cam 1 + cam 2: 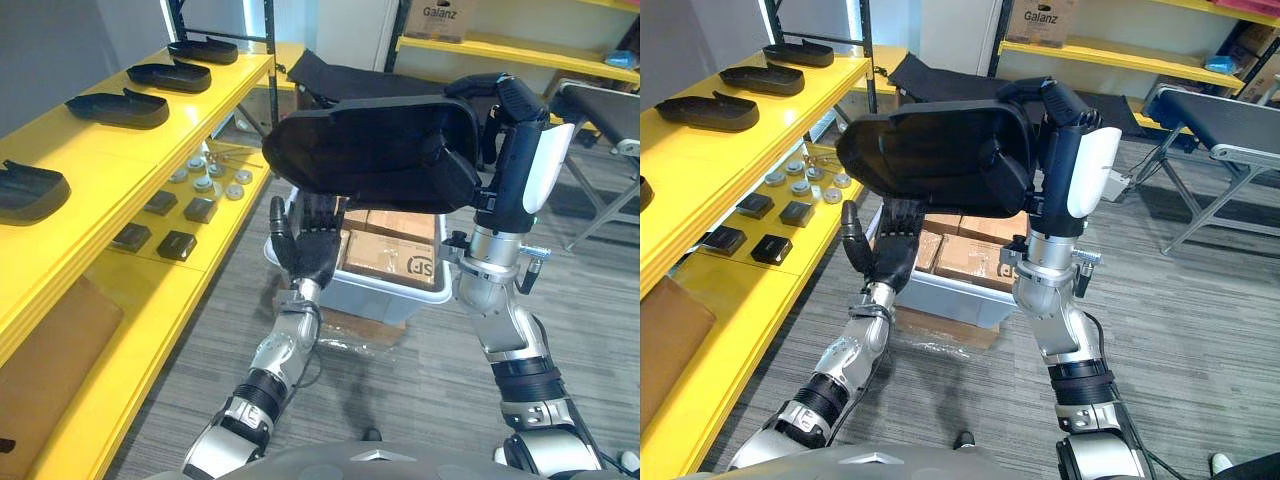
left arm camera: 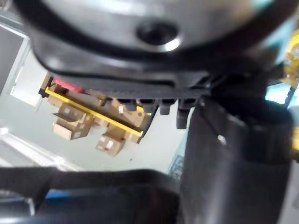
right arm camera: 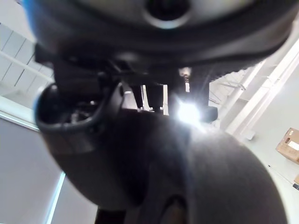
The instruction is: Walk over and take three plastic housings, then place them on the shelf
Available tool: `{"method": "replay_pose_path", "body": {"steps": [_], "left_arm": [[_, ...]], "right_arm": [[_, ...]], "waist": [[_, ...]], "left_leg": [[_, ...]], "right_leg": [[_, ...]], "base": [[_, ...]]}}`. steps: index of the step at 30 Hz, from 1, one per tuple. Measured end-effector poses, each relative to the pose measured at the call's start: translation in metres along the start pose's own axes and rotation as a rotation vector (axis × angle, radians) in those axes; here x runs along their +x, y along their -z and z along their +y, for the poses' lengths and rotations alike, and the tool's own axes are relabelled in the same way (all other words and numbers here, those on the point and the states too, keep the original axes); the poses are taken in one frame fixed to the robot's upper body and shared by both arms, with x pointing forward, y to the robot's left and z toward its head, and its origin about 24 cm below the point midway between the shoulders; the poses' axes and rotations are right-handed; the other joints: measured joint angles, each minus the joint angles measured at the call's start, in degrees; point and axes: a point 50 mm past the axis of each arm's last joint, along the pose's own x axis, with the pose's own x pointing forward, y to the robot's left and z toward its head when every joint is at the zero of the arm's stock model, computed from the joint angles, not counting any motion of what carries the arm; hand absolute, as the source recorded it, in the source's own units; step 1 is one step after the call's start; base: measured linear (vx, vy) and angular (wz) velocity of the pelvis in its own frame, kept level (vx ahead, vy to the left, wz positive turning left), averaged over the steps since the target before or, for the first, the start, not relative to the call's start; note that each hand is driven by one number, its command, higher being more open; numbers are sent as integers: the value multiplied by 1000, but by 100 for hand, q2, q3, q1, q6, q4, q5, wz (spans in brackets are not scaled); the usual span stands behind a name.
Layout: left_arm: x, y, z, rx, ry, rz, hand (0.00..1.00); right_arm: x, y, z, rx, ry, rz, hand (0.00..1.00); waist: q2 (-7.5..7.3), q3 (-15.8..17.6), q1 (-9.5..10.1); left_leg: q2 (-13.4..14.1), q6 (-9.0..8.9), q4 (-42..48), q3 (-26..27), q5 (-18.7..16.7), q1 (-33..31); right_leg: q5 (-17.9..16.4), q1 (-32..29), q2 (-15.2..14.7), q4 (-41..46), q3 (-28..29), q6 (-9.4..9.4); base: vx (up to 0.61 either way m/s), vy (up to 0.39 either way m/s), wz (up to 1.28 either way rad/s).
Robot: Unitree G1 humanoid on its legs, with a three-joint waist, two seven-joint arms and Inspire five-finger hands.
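Left eye view: one black plastic housing (image 1: pixel 370 150) was held up at the centre of the frame.
The right hand (image 1: pixel 515 120) had its fingers curled over the housing's right end, gripping it. The left hand (image 1: pixel 310 245) stood just below it with straight, upright fingers, holding nothing; whether they touched it could not be told. A row of black housings (image 1: pixel 118 108) lay on the yellow shelf (image 1: pixel 100 160) at upper left. A white bin (image 1: pixel 385 290) of cardboard boxes (image 1: pixel 390 250) sat on the floor behind the hands.
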Motion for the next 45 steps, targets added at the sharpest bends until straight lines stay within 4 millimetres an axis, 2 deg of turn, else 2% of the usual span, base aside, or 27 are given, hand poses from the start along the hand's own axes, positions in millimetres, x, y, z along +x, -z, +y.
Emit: {"method": "replay_pose_path", "body": {"steps": [9, 14, 16, 22, 24, 25, 32, 38, 42, 45], "left_arm": [[5, 2, -17, 1, 145, -16, 100], [8, 5, -25, -22, 187, -8, 100], [8, 7, -24, -33, 180, 12, 100], [8, 10, -23, -47, 144, 38, 100], [8, 13, -19, -61, 77, 73, 100], [8, 14, -18, -62, 62, 80, 0], [5, 11, -7, 3, -27, 93, 0], [3, 5, -3, 95, -65, 79, 0], [3, -5, -1, 152, -115, -49, 0], [1, -4, 1, 177, -131, -57, 0]], "right_arm": [[-3, -1, 1, 14, 40, 21, 0], [-9, 1, -1, 28, 35, 49, 0], [-15, 4, -2, 28, 17, 78, 0], [-23, 6, 5, 49, 9, 120, 0], [-27, 8, 6, 62, -21, 146, 0], [-29, 9, 7, 65, -33, 153, 0], [-43, 18, 11, 74, -88, 232, 0], [-74, 25, 10, 82, -90, 386, 0], [-100, 10, 19, 156, -120, 439, 0], [-106, 11, 24, 153, -100, 496, 0]], "waist": [[26, 3, -16], [134, 9, -20], [256, 1, -35], [250, 3, -18], [239, 9, 0], [232, 13, 1], [197, 31, 7], [191, 35, -14], [126, 73, -37], [39, 119, -2]], "left_leg": [[-5, 48, -1, 0, -41, 1], [-4, 43, -1, -5, -40, 1], [-3, 30, 0, 3, -36, 1], [-6, 31, -1, -6, -39, 0], [-18, 39, -1, -37, -45, 0], [-21, 41, -1, -43, -47, 0], [-16, 17, -3, -69, -101, -2], [-42, 12, -1, -68, -97, -32], [-88, 27, 54, -101, -86, -94], [-149, 52, 64, -212, -101, -103]], "right_leg": [[-18, -33, -4, -2, -5, 39], [-31, -33, -4, -2, -11, 20], [-12, -39, -1, -1, -11, -6], [-1, 2, -9, 0, -13, 2], [-4, 15, -25, -1, -35, 4], [-5, 9, -29, -2, -40, 5], [-30, -2, -34, -3, -63, 6], [-25, -31, -62, -2, -63, 2], [-7, -26, -114, 0, -60, 19], [2, 24, -176, 0, -127, 37]], "base": [[0, 0, 0], [0, 0, 0], [0, 0, 0], [0, 0, 0], [0, 0, 6], [0, 0, 6], [0, 0, 0], [0, 0, 0], [0, 0, 1], [-4, 23, 16]]}}
